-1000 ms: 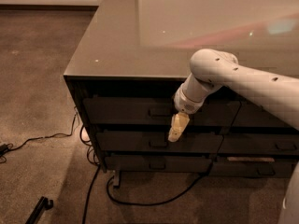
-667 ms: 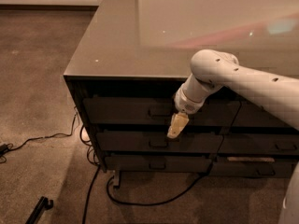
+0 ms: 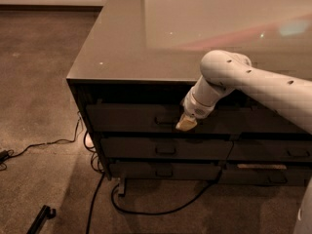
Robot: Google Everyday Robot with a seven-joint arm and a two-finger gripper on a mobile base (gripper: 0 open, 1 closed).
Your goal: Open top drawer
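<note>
The top drawer [image 3: 126, 118] is the wide dark front just under the tabletop, in the left column of the cabinet. Its front sits level with the fronts below, so it looks closed. Its small loop handle [image 3: 165, 120] is at mid-front. My gripper [image 3: 186, 124], with a tan tip, hangs from the white arm [image 3: 253, 84] that reaches in from the right. It is right in front of the drawer face, just right of the handle. Whether it touches the handle does not show.
Two slimmer drawers [image 3: 165, 149] [image 3: 163, 171] lie below, and the neighbouring column's drawers [image 3: 287, 152] are to the right. The glossy tabletop [image 3: 146, 43] overhangs. Cables [image 3: 146, 211] and a black object [image 3: 41, 216] lie on the carpet in front.
My gripper has partly closed, in front of the top drawer's face beside the handle. The drawer has not moved.
</note>
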